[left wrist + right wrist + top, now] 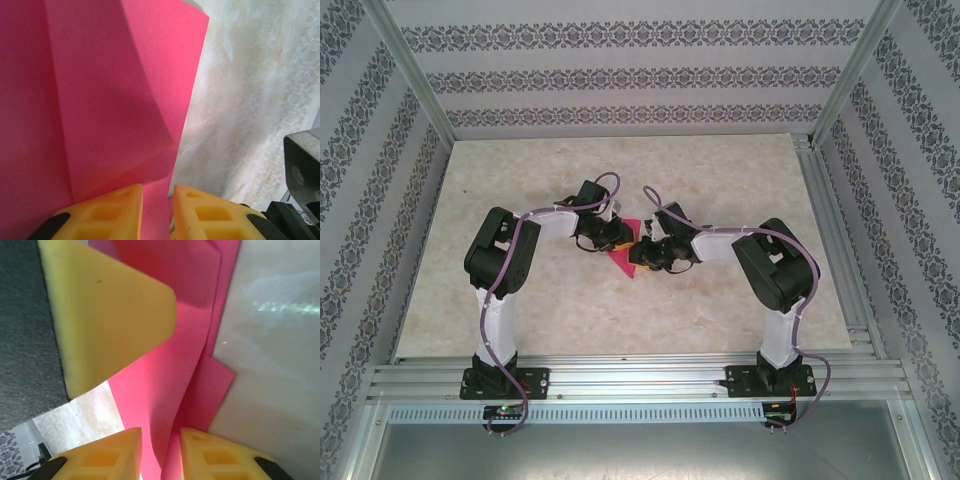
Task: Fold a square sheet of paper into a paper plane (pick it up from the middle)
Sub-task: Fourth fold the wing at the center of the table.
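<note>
- Your left gripper [158, 189] and right gripper [161, 431] each straddle the square sheet of paper [100, 100], jaws nearly closed; whether they are clamping it, you cannot tell.
- Its creases run straight ahead of both.

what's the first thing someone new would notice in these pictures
The creased magenta-pink paper stands out at the middle of the pale table, vivid against it. The left gripper and right gripper meet over it from either side. In the right wrist view the sheet curls up between that gripper's yellow fingers.
</note>
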